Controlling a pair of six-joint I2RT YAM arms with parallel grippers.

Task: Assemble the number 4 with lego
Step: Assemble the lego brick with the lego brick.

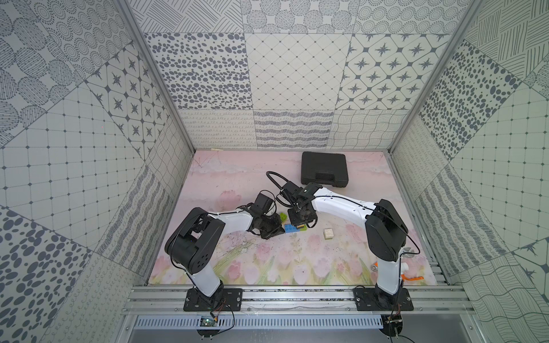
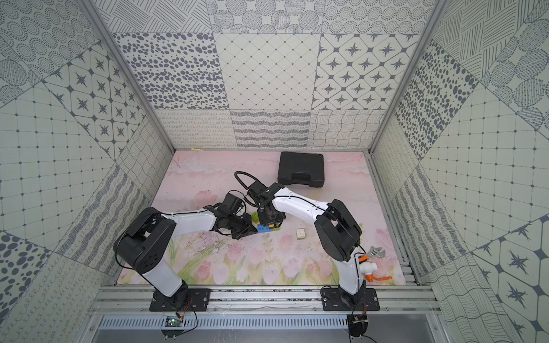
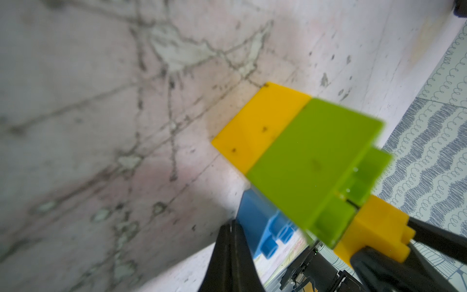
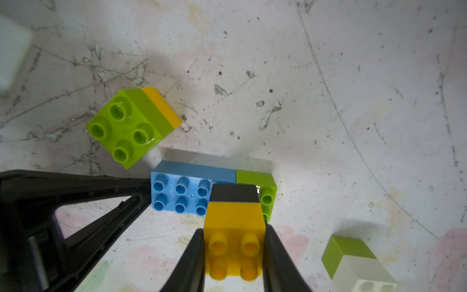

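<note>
Black fingers (image 4: 194, 260) of the right gripper (image 4: 233, 228) clamp a yellow brick (image 4: 233, 215), whose black brick (image 4: 233, 193) sits right at the blue brick (image 4: 182, 194) and joined green brick (image 4: 265, 192) lying on the mat (image 1: 252, 261). The left gripper (image 4: 149, 188) is closed, tips against the blue brick's end. A green-yellow stack (image 4: 131, 126) sits near; a green-white stack (image 4: 353, 260) lies apart. The left arm (image 1: 228, 221) and right arm (image 1: 341, 205) reach inward from the front rail (image 1: 297, 294), elbows raised, right wrist bent downward.
</note>
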